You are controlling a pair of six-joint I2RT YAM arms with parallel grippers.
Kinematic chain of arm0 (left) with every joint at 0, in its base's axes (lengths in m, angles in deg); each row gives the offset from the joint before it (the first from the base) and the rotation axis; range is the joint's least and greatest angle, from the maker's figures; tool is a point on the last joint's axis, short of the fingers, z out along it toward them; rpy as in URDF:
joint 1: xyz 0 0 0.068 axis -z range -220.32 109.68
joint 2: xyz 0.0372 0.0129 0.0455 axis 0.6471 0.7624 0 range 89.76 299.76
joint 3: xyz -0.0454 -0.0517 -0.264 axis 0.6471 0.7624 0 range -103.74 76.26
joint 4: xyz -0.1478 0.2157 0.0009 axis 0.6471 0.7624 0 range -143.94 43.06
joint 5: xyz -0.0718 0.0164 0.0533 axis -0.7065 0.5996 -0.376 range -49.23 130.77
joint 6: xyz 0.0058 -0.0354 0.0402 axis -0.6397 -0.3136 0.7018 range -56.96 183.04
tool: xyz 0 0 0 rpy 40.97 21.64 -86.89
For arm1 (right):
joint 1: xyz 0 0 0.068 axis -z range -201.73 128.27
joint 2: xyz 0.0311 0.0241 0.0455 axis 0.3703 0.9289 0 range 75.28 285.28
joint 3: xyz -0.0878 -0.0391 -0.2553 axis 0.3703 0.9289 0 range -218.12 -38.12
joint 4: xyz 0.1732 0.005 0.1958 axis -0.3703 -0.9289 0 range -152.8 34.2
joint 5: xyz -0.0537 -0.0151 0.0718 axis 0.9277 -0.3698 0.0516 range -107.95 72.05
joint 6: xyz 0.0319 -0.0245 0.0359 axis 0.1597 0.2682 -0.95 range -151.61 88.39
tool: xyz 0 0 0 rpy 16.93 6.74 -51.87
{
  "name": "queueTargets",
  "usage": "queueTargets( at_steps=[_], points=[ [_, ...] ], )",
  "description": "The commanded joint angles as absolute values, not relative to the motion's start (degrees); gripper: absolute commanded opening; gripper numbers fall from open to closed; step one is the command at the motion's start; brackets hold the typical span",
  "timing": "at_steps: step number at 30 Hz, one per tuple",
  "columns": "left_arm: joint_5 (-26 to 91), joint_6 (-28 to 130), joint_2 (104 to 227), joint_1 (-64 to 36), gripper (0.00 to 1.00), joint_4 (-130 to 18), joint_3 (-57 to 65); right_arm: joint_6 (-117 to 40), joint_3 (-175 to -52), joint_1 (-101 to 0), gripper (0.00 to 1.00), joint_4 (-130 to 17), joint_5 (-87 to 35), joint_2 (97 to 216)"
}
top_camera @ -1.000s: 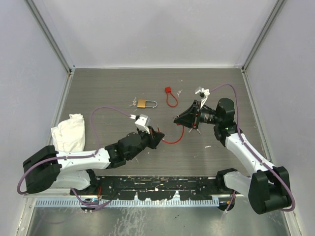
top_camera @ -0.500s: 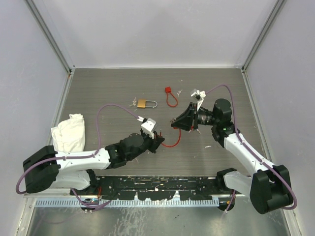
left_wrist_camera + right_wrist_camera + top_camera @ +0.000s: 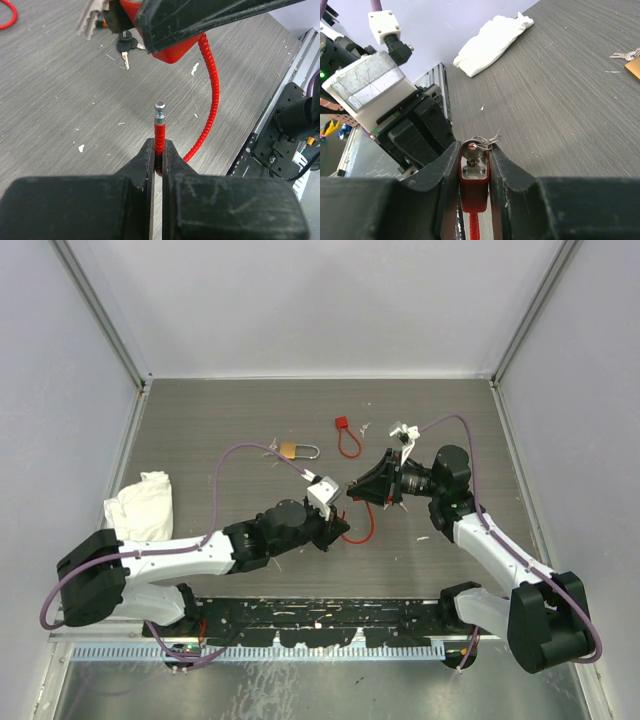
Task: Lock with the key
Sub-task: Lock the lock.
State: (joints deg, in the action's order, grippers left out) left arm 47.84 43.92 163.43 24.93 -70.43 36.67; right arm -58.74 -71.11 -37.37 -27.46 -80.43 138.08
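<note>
The left gripper point(image 3: 159, 150) was clamped on the red cable point(image 3: 212, 85) just below its metal tip point(image 3: 159, 111), which pointed at the lock point(image 3: 175, 47) close ahead without touching it. The right gripper point(image 3: 475, 150) squeezed that lock by its 2 sides, the key point(image 3: 484, 142) and its ring sitting at the lock's end face. The tip, I judged, needed lining up with the lock's socket and a straight push, cable unbent, before any turn of the key

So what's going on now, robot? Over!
Left end effector shut on end of red coiled cable. Right end effector shut on red lock body, small dark-headed keys on the table below it. Cable tip not yet in lock.
</note>
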Motion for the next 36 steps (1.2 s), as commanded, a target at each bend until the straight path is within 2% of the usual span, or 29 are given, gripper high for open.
queueTargets(
  at_steps=[1, 19, 36],
  points=[
    [44.9, 42.7, 164.7, 25.2, 0.0, -71.4, 33.2, -63.3, -70.3, -37.6, 0.01, -18.3, -79.5, 138.2],
    [41.8, 40.6, 168.1, 24.4, 0.0, -76.9, 30.2, -69.9, -67.5, -37.6, 0.01, -9.6, -78.2, 138.4],
    [38.1, 38.3, 169.5, 22.9, 0.0, -80.8, 29.2, -69.8, -67.3, -37.6, 0.01, -9.7, -77.7, 138.7]
  ],
)
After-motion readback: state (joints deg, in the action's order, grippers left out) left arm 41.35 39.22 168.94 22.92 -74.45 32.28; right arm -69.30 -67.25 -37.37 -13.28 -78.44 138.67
